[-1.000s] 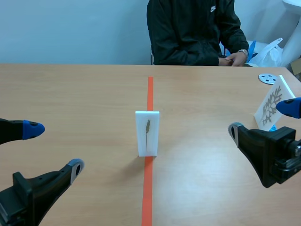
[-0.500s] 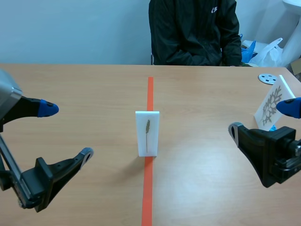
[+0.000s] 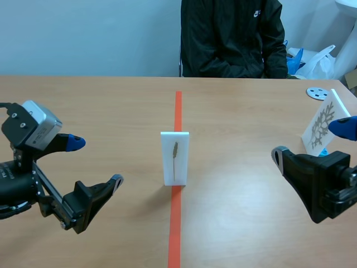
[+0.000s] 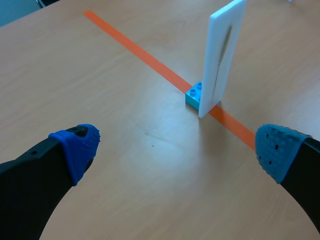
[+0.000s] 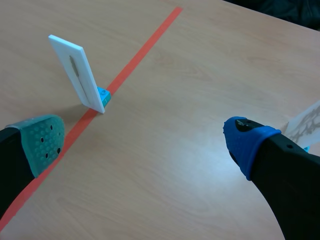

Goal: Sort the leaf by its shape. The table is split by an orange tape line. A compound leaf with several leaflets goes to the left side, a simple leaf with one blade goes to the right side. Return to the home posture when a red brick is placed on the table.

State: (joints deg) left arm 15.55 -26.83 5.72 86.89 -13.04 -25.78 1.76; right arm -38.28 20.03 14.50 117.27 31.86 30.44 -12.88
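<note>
On our left, we see the left gripper (image 3: 96, 161) low above the table (image 3: 111, 106), well short of the middle, its two fingers spread wide with nothing between them. In the left wrist view the same gripper (image 4: 177, 150) shows both blue dotted pads far apart over bare wood, and the task's thing stands ahead of it. That thing is a white card (image 3: 174, 158), upright on the orange tape line (image 3: 176, 223) that splits the table, so it lies on neither side. On the card's face we make out a leaf (image 3: 175, 152): one slender blade on a thin stalk. The left wrist view shows the card (image 4: 222, 55) held at its foot by a small blue brick (image 4: 196, 95) that sits on the tape. Across the table behind the line sits a person (image 3: 231, 36) in a dark jacket. To the right, the right gripper (image 3: 310, 141) hangs over the right half, its fingers also wide apart and holding nothing. From its own camera, the right gripper (image 5: 144, 142) shows one grey-green pad and one blue pad, and the card (image 5: 77, 72) stands well ahead of it. Just beyond its blue fingertip a second card (image 3: 321, 127) leans tilted, bearing a pale, many-lobed leaf. Farther back lie a grey disc (image 3: 317, 93) with holes and, past the table edge, a white bag (image 3: 321, 61).
</note>
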